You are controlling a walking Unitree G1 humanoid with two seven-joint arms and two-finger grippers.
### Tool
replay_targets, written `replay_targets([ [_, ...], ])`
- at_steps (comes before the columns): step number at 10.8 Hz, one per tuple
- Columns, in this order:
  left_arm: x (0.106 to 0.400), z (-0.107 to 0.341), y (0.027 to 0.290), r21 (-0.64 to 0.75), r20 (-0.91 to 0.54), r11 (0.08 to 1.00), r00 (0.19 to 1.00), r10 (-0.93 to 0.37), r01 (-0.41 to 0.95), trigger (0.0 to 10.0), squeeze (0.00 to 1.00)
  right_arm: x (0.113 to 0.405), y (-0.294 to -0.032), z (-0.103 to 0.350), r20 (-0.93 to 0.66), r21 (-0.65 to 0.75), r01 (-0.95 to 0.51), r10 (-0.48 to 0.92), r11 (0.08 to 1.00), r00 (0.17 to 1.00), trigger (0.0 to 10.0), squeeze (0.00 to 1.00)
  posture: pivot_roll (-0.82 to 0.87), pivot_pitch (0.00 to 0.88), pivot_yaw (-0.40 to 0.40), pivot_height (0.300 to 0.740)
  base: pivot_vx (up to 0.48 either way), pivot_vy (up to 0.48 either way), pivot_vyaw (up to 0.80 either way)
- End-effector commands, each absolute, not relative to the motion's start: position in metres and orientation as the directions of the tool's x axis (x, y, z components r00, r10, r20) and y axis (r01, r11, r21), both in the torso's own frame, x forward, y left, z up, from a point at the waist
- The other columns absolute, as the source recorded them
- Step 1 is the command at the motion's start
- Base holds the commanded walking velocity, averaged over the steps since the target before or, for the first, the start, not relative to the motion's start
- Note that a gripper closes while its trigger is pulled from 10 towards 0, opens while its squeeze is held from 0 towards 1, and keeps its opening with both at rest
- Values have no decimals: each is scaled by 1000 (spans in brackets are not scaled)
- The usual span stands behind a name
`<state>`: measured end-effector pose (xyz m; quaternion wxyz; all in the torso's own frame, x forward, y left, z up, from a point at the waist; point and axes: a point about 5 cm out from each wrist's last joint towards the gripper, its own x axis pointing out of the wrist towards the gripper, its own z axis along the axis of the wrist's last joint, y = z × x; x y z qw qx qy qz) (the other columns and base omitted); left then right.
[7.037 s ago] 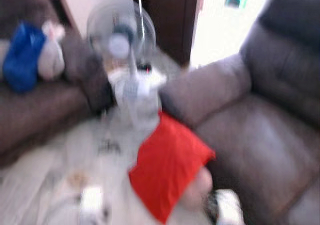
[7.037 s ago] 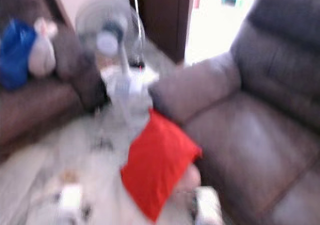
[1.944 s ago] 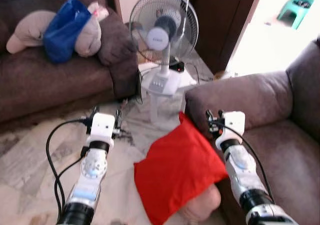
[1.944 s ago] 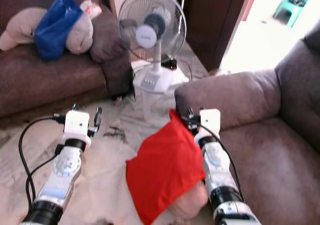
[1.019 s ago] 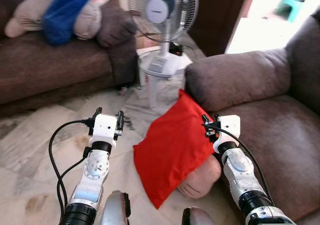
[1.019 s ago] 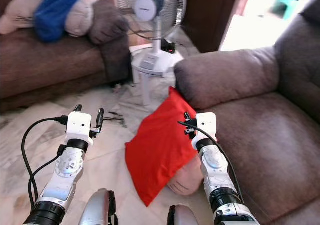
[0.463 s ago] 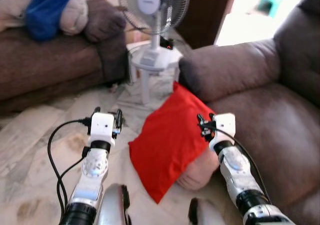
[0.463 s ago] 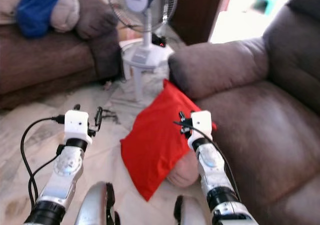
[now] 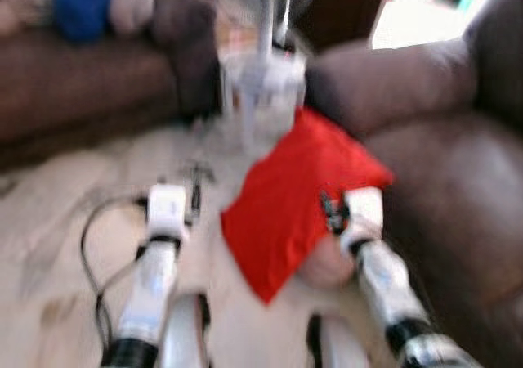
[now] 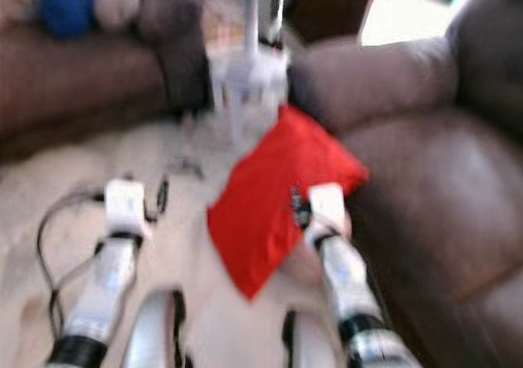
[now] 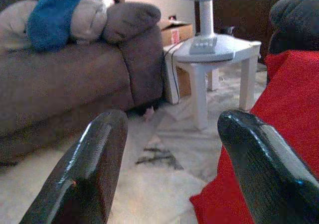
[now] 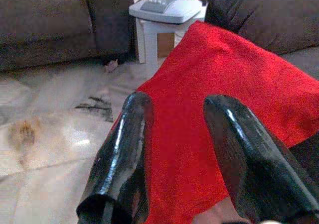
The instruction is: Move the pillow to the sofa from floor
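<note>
The red pillow is seen on the pale marbled floor, leaned up against the front of the brown sofa on the robot's right, one corner up by the sofa's padded arm and the lowest corner down on the floor. A pinkish cushion is tucked under its lower edge. Both head views are blurred, so fine detail is lost.

The right gripper is held just in front of the pillow, its two black fingers parted with red cloth seen between them; nothing is gripped, and whether the tips touch the cloth cannot be told. The left gripper is held out over the floor to the left of the pillow, fingers spread wide and empty, the pillow's edge seen beside one finger.

Behind the pillow a white pedestal fan is set on a small white counter, a cardboard box beside it. A second brown sofa is seen along the left, carrying a blue cloth draped over a beige stuffed toy
</note>
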<state>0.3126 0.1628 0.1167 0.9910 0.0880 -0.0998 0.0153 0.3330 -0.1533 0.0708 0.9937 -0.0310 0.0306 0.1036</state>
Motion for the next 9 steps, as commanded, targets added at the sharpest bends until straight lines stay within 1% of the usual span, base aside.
replay_targets([
  [1,316,123,158,176,214,984,977,-9,-30,10000,0,334,-157,75,-53,-71,-207,204,976,978,10000,0,16,117,-42,550,0,0,0],
  [3,316,126,160,179,226,983,974,6,-47,10000,0,334,-155,74,-49,-59,-215,212,975,976,10000,0,17,117,-42,550,324,0,0],
  [7,316,127,160,179,228,983,974,-2,-40,10000,0,334,-155,73,-66,-54,-211,207,976,976,10000,0,19,118,-43,550,386,0,0],
  [8,316,127,160,183,229,982,973,-6,-37,10000,0,335,-154,76,-42,-36,-215,213,976,976,10000,0,16,118,-43,550,398,0,-613],
  [9,316,127,160,184,229,982,973,-8,-35,10000,0,335,-154,77,-42,-51,-218,216,975,975,10000,0,17,117,-43,550,398,0,0],
])
